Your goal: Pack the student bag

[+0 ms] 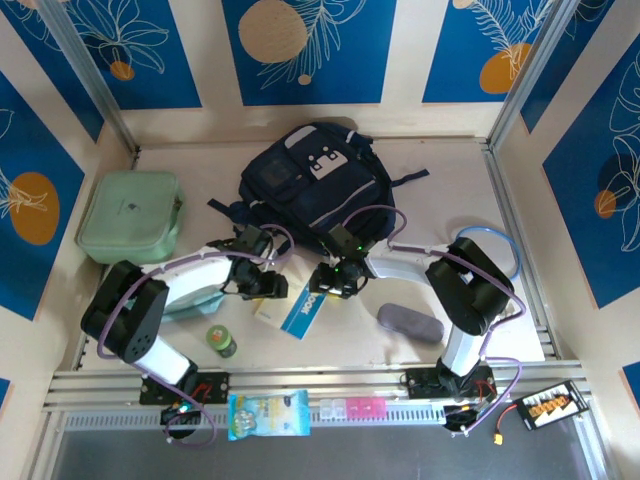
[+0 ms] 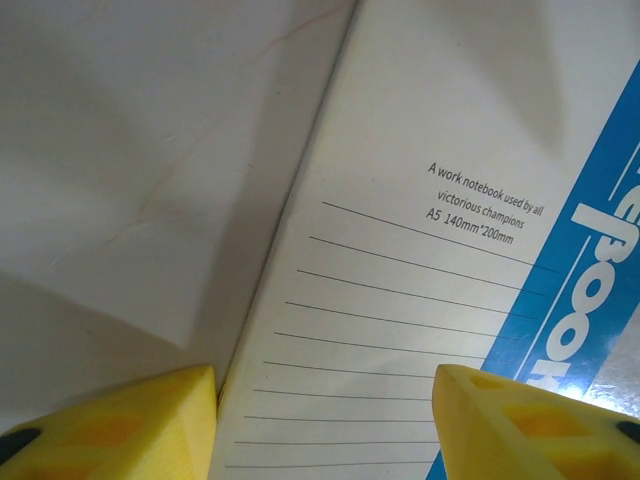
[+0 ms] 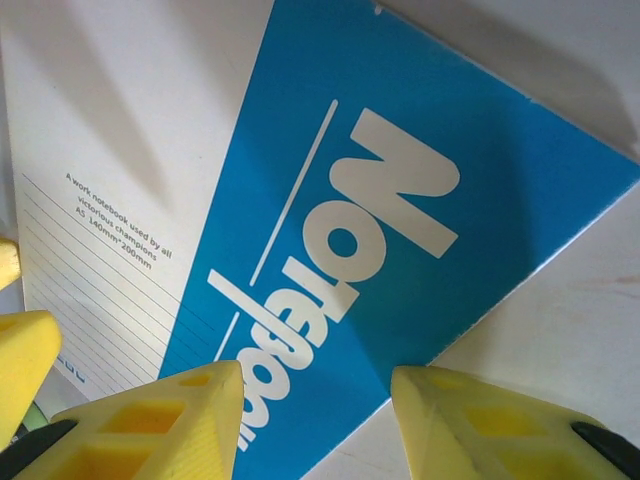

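Left gripper (image 1: 266,288) first: your wrist camera puts its two yellow fingers (image 2: 110,425) apart at a middling width, with nothing pinched between them. Under the gap runs the long edge of a notebook (image 2: 400,300), with white ruled cover to one side and bare table (image 2: 130,150) to the other. You cannot tell whether the tips touch the cover.

Right gripper (image 3: 310,425): parted to much the same width, nothing clamped. It hangs over the blue half of that notebook, near a corner. The white word "Notebook" runs down into the gap between its fingers.

From above you see both grippers nose-down and close together, one at each side of the notebook's far end. The notebook lies flat mid-table.

Student bag (image 1: 310,180): back centre of the table, just beyond both grippers, lying with its pale front patch up and straps trailing at the sides.

Also on the table:
- mint green zip case (image 1: 130,215), far left, well apart from the bag
- small green tin (image 1: 221,341), beside the left arm
- grey oval pouch (image 1: 409,323), right of the notebook
- blue ring (image 1: 495,250), behind the right arm

On the near rail:
- snack packet (image 1: 268,415)
- pink-and-white pill box (image 1: 350,408)
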`<action>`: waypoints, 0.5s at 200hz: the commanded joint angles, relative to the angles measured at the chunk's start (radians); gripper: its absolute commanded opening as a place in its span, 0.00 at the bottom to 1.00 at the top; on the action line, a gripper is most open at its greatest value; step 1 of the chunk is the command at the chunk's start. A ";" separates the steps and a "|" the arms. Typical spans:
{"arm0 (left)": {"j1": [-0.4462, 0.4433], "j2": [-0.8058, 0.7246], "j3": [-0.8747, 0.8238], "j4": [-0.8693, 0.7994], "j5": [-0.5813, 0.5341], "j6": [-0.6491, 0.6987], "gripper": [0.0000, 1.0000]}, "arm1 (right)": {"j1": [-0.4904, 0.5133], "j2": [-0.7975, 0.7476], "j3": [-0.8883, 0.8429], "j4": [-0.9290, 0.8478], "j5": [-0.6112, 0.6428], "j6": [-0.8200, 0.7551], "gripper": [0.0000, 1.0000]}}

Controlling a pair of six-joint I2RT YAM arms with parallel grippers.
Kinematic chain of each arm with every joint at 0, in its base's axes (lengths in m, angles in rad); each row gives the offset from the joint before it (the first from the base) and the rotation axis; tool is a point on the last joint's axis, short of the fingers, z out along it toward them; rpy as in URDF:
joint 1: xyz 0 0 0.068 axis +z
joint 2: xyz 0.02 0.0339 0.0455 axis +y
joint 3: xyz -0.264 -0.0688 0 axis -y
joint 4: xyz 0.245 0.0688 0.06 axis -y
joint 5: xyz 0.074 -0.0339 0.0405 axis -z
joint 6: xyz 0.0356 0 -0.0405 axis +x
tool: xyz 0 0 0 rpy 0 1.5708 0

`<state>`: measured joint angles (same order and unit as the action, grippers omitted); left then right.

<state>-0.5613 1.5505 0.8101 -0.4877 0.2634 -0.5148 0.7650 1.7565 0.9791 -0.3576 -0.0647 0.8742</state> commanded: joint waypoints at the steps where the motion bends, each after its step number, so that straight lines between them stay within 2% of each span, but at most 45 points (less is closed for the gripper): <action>1: -0.012 -0.006 0.014 0.036 0.204 -0.010 0.55 | 0.002 0.067 -0.014 -0.035 0.005 0.014 0.47; 40: -0.012 -0.065 0.010 0.123 0.359 -0.077 0.45 | 0.003 0.081 -0.007 -0.031 -0.001 0.017 0.47; 77: -0.012 -0.093 -0.007 0.167 0.376 -0.112 0.43 | 0.005 0.092 -0.007 -0.026 -0.005 0.019 0.47; 100: -0.012 -0.081 -0.018 0.163 0.350 -0.110 0.44 | 0.005 0.093 -0.012 -0.023 -0.005 0.019 0.46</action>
<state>-0.5610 1.4673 0.8066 -0.4080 0.5564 -0.6067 0.7551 1.7714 0.9951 -0.3798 -0.0689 0.8845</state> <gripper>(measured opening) 0.435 0.466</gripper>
